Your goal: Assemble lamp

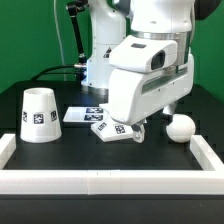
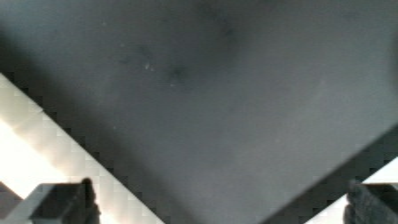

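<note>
Two fingertips (image 2: 54, 205) of the gripper (image 2: 217, 205) are seen spread wide in the wrist view, with only bare black table (image 2: 196, 90) between them; nothing is held. In the exterior view the gripper is poised low, just to the right of the flat square base (image 1: 112, 130), which lies mid-table. The shade (image 1: 40, 113) is stood upright at that view's left, axis vertical, narrow end up. The bulb (image 1: 180, 127) is laid at the right.
</note>
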`<state>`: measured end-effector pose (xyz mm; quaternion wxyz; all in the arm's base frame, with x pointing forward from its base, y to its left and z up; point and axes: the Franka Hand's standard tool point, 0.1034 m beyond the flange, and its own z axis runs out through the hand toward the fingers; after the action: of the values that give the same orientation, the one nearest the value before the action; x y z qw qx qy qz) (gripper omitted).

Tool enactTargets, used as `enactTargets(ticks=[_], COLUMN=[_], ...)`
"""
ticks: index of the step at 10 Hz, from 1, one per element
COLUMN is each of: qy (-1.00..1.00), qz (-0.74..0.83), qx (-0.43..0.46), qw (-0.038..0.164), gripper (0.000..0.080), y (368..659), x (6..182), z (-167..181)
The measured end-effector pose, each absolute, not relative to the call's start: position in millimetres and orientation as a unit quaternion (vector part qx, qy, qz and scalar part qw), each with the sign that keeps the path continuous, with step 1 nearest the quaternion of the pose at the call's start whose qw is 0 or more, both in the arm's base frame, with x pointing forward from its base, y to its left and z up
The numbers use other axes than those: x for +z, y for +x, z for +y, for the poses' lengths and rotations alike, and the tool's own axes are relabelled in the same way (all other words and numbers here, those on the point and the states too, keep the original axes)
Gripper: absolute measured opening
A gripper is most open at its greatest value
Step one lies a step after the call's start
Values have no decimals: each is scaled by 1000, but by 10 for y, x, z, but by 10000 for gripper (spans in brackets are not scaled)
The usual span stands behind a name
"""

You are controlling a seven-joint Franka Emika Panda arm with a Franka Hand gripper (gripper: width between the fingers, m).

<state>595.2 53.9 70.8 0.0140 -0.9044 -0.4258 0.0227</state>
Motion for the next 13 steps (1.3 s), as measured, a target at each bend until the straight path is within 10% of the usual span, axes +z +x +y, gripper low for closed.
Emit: enactTargets(ticks=[6,13], qy=[-905,-938], qz=[-424,-346], qx=[19,-15], qw=[12,-9], gripper=[699,699], y=[5940,5200], x=[714,866], z=[507,59])
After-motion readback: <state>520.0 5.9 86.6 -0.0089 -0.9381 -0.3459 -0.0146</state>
